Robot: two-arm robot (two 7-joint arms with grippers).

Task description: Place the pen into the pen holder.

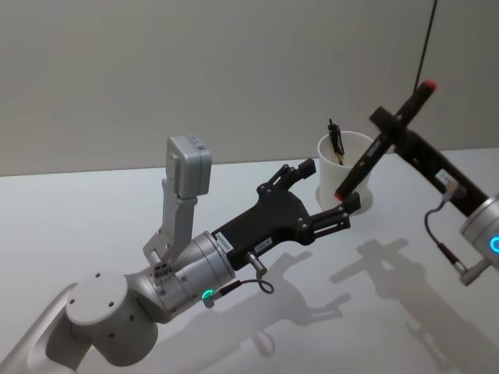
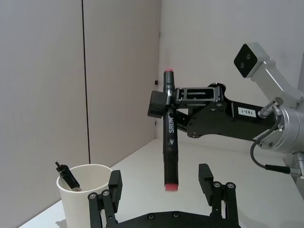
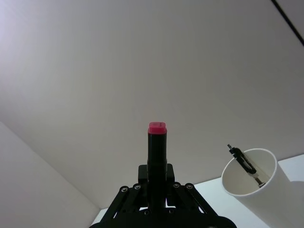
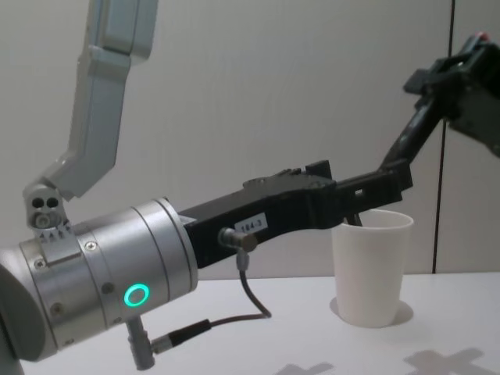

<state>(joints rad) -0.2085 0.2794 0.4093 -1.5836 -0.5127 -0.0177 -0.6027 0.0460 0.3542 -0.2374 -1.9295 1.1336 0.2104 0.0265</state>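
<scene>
Holding the pen (image 1: 382, 148) in my right gripper (image 1: 392, 123), jaws clamped on the upper barrel, red cap end up, red tip end down. Pen hangs in the air, not in the cup yet; head view shows it tilted, left wrist view shows it close to upright

Pen holder (image 1: 343, 173) is the white paper cup on the table (image 1: 93, 210), upright. It already has one dark pen (image 1: 336, 140) leaning against its inner wall, clip end poking above the rim. In the left wrist view the held pen's lower tip is off to one side of the cup, not over the opening. In the head view the tip overlaps the cup's front wall, but I read that as perspective, not contact

My left gripper (image 1: 326, 192) is stretched out low over the table just beside the cup, jaws apart, holding nothing. In the chest view its fingers cross in front of the cup near the rim; can't tell if they touch it

Status as I judge it:
- grasp and lift: done
- left to do: line the tip up over the cup mouth, lower it in, release

Risks: the cup is light and could tip if the pen catches the rim, and the pen already inside takes up part of the opening
</scene>
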